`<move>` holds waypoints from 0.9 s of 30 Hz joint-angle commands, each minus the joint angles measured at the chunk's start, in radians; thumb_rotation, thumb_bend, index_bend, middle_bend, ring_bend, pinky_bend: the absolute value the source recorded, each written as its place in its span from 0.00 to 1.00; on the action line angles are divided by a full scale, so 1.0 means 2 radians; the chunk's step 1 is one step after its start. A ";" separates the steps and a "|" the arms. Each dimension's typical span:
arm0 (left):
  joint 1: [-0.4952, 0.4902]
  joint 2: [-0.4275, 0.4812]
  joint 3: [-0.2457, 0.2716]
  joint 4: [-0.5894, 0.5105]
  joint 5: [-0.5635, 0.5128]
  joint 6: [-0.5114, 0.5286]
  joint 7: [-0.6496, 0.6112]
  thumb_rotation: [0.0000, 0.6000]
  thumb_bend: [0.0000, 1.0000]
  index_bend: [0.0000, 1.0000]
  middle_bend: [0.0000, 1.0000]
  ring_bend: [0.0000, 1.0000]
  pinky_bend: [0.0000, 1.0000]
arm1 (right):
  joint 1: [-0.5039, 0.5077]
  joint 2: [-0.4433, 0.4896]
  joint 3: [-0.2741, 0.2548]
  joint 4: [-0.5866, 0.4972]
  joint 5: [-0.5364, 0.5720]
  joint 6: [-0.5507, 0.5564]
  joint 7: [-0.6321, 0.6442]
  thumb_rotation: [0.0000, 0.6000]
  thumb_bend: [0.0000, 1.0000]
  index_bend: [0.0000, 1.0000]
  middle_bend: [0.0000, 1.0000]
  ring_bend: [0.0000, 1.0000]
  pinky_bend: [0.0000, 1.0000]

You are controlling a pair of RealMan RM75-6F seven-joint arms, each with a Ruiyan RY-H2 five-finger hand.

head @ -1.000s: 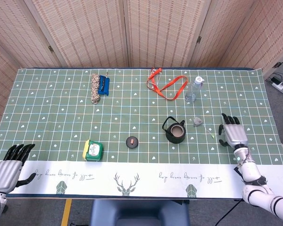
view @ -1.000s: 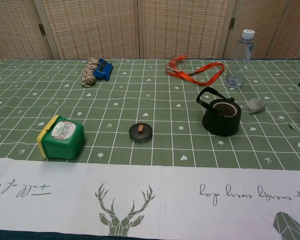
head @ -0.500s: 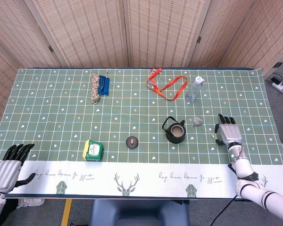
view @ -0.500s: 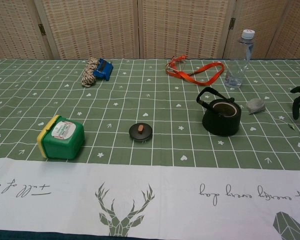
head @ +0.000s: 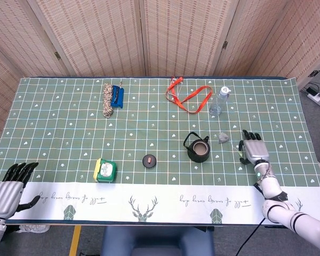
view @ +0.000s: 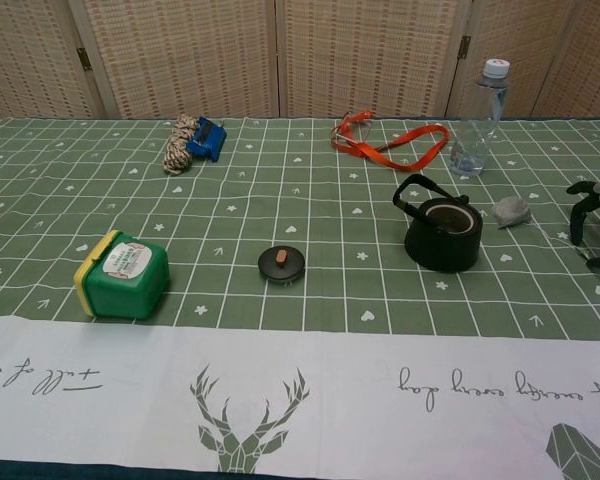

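My right hand lies open on the green cloth, fingers spread, just right of a small grey tea bag and its string. In the chest view only the fingers of that hand show at the right edge. A black teapot without its lid stands left of the hand, and its round lid lies further left. My left hand rests open at the table's near left corner, holding nothing, far from a green tin.
A clear water bottle and an orange strap lie at the back right. A coiled rope with a blue clip sits at the back left. A white runner with a deer print covers the near edge.
My right hand has moved left and slightly away from the near edge, toward the tea bag and teapot. The left hand has barely shifted.
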State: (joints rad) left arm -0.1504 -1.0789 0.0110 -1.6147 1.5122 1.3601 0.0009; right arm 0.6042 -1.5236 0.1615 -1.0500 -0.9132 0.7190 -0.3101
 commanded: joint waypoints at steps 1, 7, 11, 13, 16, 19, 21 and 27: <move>0.000 0.001 0.001 0.000 0.003 0.002 -0.002 1.00 0.24 0.01 0.05 0.03 0.00 | 0.003 -0.003 0.000 0.003 -0.001 -0.003 0.003 1.00 0.34 0.43 0.00 0.00 0.00; 0.001 0.000 0.000 0.002 0.003 0.004 -0.001 1.00 0.24 0.01 0.05 0.04 0.00 | 0.006 -0.006 -0.002 0.010 -0.002 -0.005 0.005 1.00 0.34 0.45 0.00 0.00 0.00; 0.001 0.000 0.001 0.002 0.003 0.005 -0.001 1.00 0.24 0.01 0.05 0.04 0.00 | 0.006 -0.005 -0.004 0.011 -0.002 -0.002 0.003 1.00 0.34 0.48 0.00 0.00 0.00; 0.002 0.000 0.001 0.001 0.003 0.005 -0.001 1.00 0.24 0.01 0.05 0.04 0.00 | 0.005 -0.005 -0.005 0.010 -0.003 0.001 0.002 1.00 0.35 0.49 0.00 0.00 0.00; 0.002 0.000 0.001 0.001 0.004 0.006 0.000 1.00 0.24 0.01 0.05 0.03 0.00 | 0.004 -0.004 -0.007 0.009 -0.003 0.003 -0.001 1.00 0.36 0.50 0.00 0.00 0.00; 0.002 0.000 0.001 0.000 0.004 0.006 0.000 1.00 0.24 0.01 0.05 0.03 0.00 | 0.005 -0.007 -0.008 0.012 -0.001 0.003 -0.004 1.00 0.36 0.51 0.01 0.00 0.00; 0.003 0.000 0.001 0.000 0.003 0.007 0.001 1.00 0.24 0.01 0.05 0.03 0.00 | 0.006 -0.009 -0.008 0.015 0.000 0.001 -0.005 1.00 0.36 0.51 0.01 0.00 0.00; 0.003 0.000 0.001 0.000 0.003 0.008 0.003 1.00 0.24 0.01 0.05 0.03 0.00 | 0.006 -0.012 -0.010 0.022 0.002 0.001 -0.007 1.00 0.36 0.51 0.01 0.00 0.00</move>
State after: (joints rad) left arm -0.1437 -1.0796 0.0129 -1.6155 1.5175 1.3762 0.0061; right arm 0.6159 -1.5483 0.1411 -1.0053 -0.9085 0.7209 -0.3248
